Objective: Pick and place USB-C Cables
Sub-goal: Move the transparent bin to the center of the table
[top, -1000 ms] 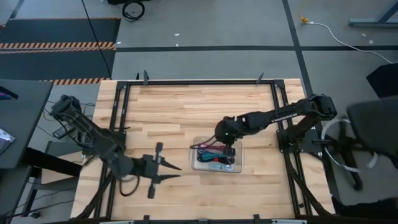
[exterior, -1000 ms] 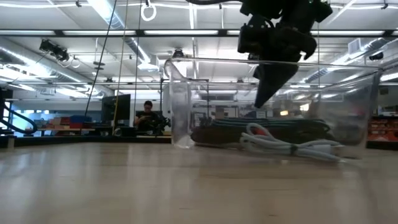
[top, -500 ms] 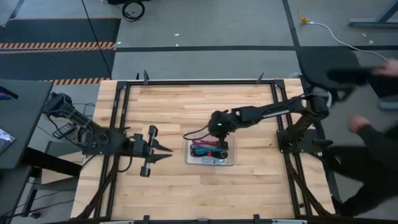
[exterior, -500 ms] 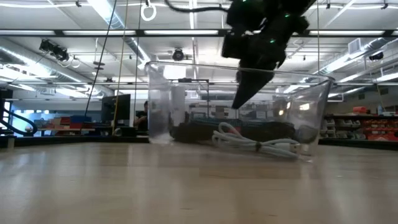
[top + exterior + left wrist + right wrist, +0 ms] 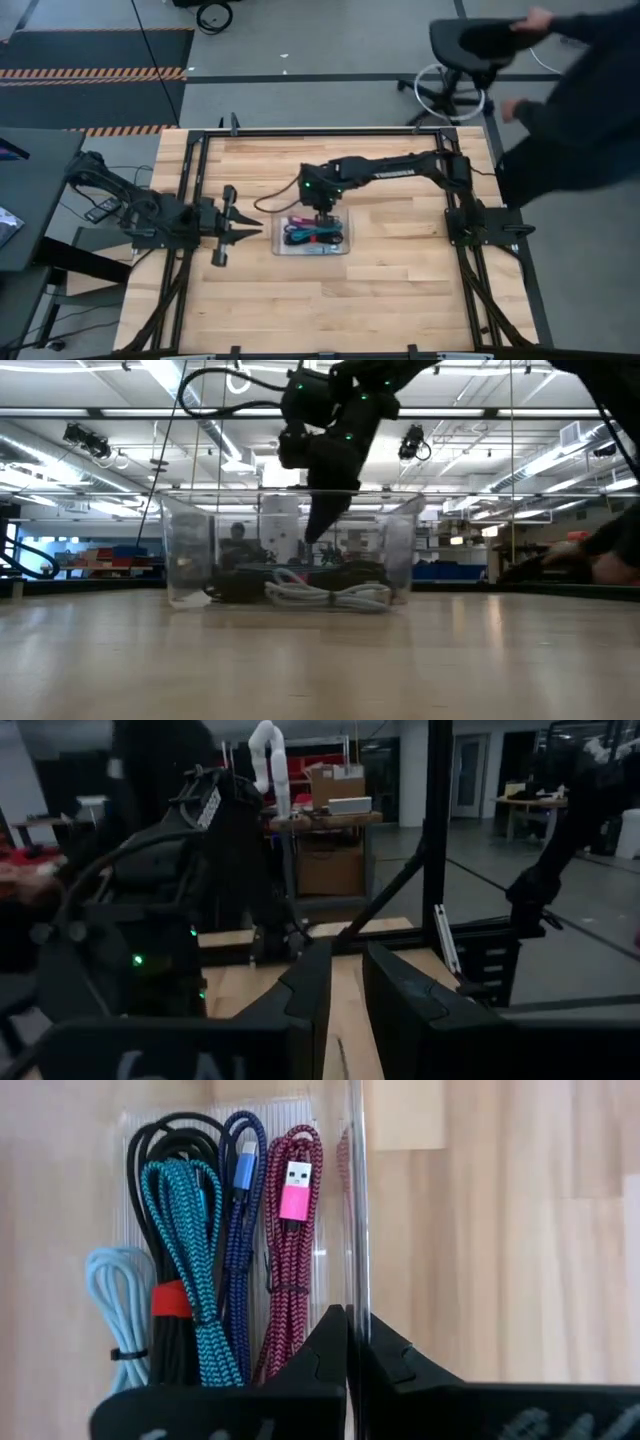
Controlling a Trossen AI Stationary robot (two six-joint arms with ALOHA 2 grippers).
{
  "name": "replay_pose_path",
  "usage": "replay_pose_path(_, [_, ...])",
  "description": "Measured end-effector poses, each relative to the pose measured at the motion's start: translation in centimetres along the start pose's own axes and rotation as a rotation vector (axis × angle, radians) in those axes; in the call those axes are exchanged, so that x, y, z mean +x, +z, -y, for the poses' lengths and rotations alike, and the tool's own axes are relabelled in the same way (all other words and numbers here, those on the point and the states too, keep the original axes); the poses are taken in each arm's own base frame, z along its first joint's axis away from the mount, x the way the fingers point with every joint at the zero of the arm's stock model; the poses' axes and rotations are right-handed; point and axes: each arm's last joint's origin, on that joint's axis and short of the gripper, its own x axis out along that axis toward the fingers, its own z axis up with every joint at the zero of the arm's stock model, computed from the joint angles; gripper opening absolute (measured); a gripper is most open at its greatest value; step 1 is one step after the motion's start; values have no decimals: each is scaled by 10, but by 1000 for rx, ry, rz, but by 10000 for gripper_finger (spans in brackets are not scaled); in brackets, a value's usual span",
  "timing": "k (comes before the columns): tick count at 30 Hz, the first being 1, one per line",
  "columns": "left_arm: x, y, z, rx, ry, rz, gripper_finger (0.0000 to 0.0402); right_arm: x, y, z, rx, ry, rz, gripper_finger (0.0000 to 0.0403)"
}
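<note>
All the USB-C cables lie side by side in the clear tray [image 5: 343, 247], which sits on the table. In the right wrist view they are pale blue [image 5: 104, 1305], black with a red band [image 5: 160, 1302], teal [image 5: 190, 1230], dark blue [image 5: 240, 1230] and maroon [image 5: 290, 1250]. My right gripper [image 5: 322, 212] is at the tray's far long wall, shut on it. My left gripper [image 5: 256, 232] hovers just left of the tray, pointing at it. Its fingers are slightly apart [image 5: 345, 960] and hold nothing. My right gripper [image 5: 350, 1325] pinches the tray's far long wall [image 5: 352, 1230] near its middle. One finger is inside the tray beside the maroon cable, the other outside. The fingers come from above, pointing down [image 5: 315, 535]. The tray's bottom rests flat on the table [image 5: 190, 560].
Bare wood lies all round the tray [image 5: 400, 560]. A black frame [image 5: 300, 132] runs along the table's edges. Beyond the far right corner a person [image 5: 580, 90] holds a stool [image 5: 470, 45]. A long white cord lies on the floor behind.
My right gripper has moved toward the table's left and a little toward the far edge, still shut on the wall. The tray with its cables has slid along the table with it. My left gripper has drawn back toward the left and far edges. A person has come in at the right.
</note>
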Motion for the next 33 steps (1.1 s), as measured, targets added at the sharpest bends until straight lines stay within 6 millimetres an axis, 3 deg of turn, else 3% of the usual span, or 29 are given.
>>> replay_pose_path(8, [-19,1,-1,-42,-50,-45,68,10,-4,22,62,35,-129,4])
replay_pose_path(17, [-22,1,6,-41,-93,-52,68,-3,-12,21,11,-17,-200,5])
replay_pose_path(33, [-23,1,9,-67,-112,-54,57,-1,-11,16,2,-17,-205,9])
